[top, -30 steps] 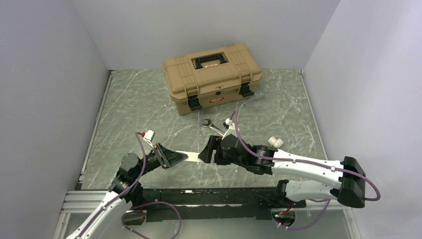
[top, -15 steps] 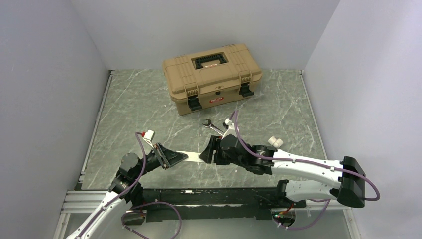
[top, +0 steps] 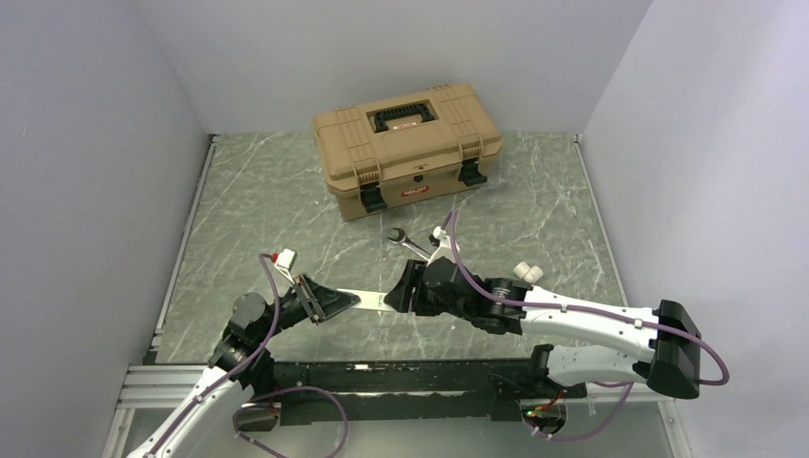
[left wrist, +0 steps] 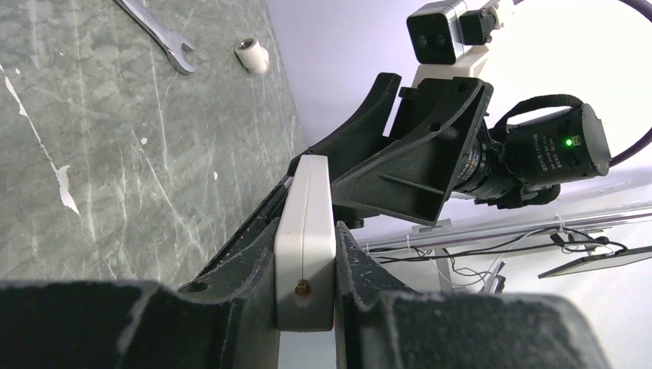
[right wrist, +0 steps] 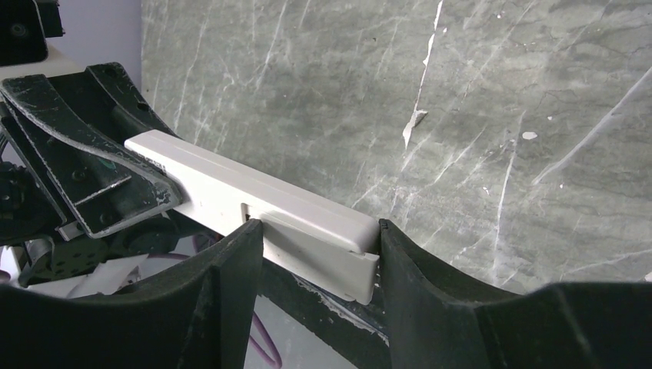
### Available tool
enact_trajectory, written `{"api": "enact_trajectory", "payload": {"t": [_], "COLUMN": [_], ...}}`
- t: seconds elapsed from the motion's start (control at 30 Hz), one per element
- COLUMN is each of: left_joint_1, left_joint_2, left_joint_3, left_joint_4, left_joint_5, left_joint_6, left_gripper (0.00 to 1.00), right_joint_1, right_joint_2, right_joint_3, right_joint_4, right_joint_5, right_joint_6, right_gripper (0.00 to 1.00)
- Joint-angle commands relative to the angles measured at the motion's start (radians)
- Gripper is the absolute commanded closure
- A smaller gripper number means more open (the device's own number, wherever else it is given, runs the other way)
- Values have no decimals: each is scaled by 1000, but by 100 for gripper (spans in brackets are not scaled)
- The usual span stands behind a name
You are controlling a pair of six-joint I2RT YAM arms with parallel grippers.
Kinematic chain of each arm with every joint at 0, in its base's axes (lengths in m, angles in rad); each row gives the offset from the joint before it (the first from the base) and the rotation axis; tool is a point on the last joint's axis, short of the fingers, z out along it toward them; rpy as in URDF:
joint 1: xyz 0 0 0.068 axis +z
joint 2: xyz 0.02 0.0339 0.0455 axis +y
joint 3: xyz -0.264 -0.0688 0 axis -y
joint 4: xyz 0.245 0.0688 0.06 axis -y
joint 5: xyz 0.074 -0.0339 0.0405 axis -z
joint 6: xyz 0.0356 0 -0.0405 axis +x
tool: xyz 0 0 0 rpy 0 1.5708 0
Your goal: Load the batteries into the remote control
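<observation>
The remote control (top: 374, 301) is a slim white bar held level above the table between my two arms. My left gripper (top: 348, 301) is shut on its left end; the left wrist view shows the remote control (left wrist: 306, 223) pinched edge-on between both pads of that gripper (left wrist: 305, 257). My right gripper (top: 393, 296) meets the other end. In the right wrist view the remote control (right wrist: 254, 192) has a slightly offset cover panel at its tip, and both fingers of my right gripper (right wrist: 319, 246) touch that tip. No batteries are in view.
A tan toolbox (top: 407, 148) with black latches stands shut at the back of the marble table (top: 258, 210). A steel wrench (top: 405, 240) lies just beyond the right wrist, with a small white cylindrical piece (left wrist: 251, 55) near the wrench (left wrist: 158, 31). Grey walls stand on both sides.
My right gripper has narrowed onto the remote's right end. The left arm and the remote have stayed put.
</observation>
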Motion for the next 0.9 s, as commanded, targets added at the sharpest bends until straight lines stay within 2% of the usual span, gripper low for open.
{"api": "enact_trajectory", "payload": {"t": [0.0, 0.27, 0.5, 0.63, 0.87], "left_joint_1": [-4, -5, -4, -5, -5], "left_joint_2": [-8, -9, -7, -4, -1], "left_joint_3": [-65, -67, -66, -66, -63], "left_joint_4": [72, 65, 67, 71, 73], "left_joint_5": [17, 16, 16, 16, 16], "left_joint_6": [-15, -13, -12, -15, -14], "left_gripper": [100, 100, 100, 100, 100], "right_joint_1": [4, 4, 4, 4, 4], "right_joint_2": [-12, -16, -29, -35, -27], "right_joint_3": [-4, 3, 7, 3, -2], "right_joint_4": [16, 15, 2, -1, 7], "right_joint_5": [9, 14, 24, 24, 19], "right_joint_6": [1, -2, -2, -1, -2], "right_gripper": [45, 34, 30, 31, 40]}}
